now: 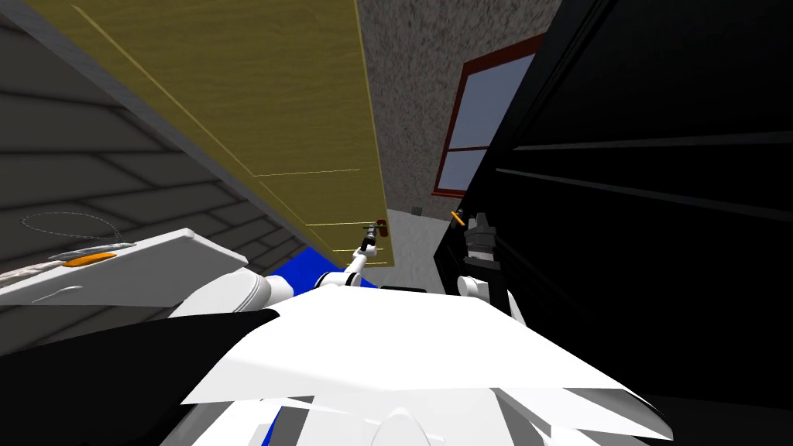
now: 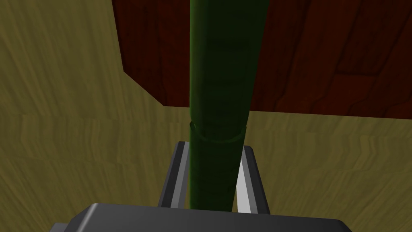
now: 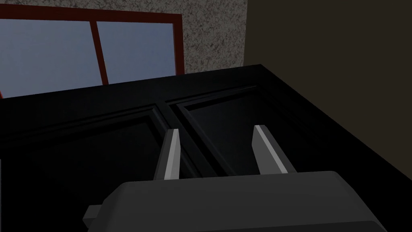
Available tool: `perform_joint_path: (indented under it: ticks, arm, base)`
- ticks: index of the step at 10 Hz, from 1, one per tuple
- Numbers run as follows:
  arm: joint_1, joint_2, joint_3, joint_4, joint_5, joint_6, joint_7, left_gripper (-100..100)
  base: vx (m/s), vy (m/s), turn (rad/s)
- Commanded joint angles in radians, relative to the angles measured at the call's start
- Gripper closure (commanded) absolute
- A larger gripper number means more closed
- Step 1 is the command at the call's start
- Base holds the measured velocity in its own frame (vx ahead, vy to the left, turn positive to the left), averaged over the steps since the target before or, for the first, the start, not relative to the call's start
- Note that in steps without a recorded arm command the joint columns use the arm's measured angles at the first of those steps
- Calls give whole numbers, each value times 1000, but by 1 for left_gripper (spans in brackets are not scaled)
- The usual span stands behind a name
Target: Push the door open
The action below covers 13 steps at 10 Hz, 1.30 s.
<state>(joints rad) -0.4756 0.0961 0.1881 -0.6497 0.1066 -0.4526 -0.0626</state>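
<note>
With the left pincer (image 2: 214,146) clamped on the green handle (image 2: 219,72), mid-frame, the olive door (image 2: 60,141) is to be pushed squarely and steadily; the right pincer (image 3: 216,129) is held open.

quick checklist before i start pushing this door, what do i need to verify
1. left jaws on the door handle: ok, shut against the sides of the dark green bar.
2. handle on the door: ok, it runs in front of a dark red plate on the yellow-brown door.
3. right jaws free: ok, open, holding nothing, over a black panelled surface.
4. latch released: cannot tell.
5. room for the door to swing: cannot tell.
</note>
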Motion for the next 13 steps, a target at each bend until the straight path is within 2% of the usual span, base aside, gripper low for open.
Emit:
perform_joint_path:
  ticks: [1,4,5,11,12,13]
  arm:
    - [12,4,10,-25,3,7,-3,100]
    - [12,4,20,-25,7,7,-6,100]
    - [12,5,20,-7,7,6,-5,100]
    - [0,0,77,-8,19,-7,-62,100]
    - [0,0,77,-8,19,-7,-62,100]
    - [-5,-6,105,-9,25,-12,-90,100]
  base:
    - [152,-162,118]
    - [156,-74,65]
    - [85,-25,34]
    - [172,-16,59]
    - [148,-21,36]
    - [207,-40,123]
